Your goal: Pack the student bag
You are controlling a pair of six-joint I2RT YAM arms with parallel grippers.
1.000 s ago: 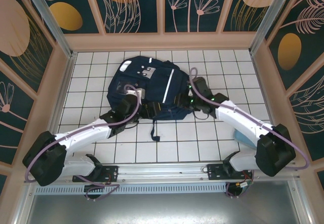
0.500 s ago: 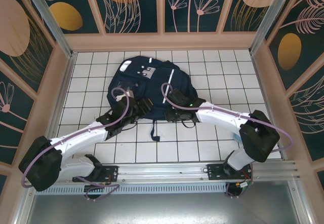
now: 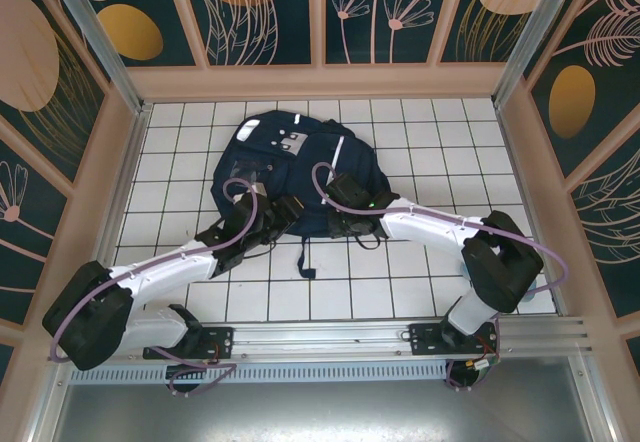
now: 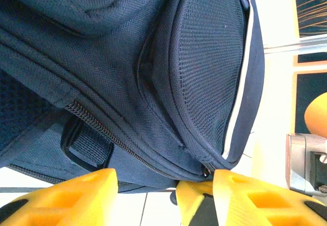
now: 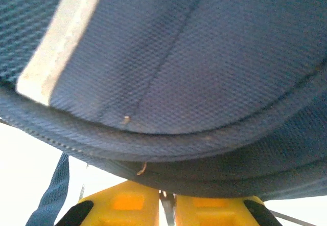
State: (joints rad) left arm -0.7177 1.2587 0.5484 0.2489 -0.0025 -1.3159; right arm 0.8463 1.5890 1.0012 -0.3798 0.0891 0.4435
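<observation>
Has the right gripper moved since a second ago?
Yes. Against the tiled table, the right gripper has swung left, from the right side of the student bag to its near edge.

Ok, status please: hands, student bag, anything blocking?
Left hand open, at zipper edge. Right hand shut, against near seam. Student bag flat on table. Nothing blocking.

fingers (image 5: 127, 204) pressed together beneath student bag (image 5: 214, 57); white stripe (image 5: 60, 42) upper left
</observation>
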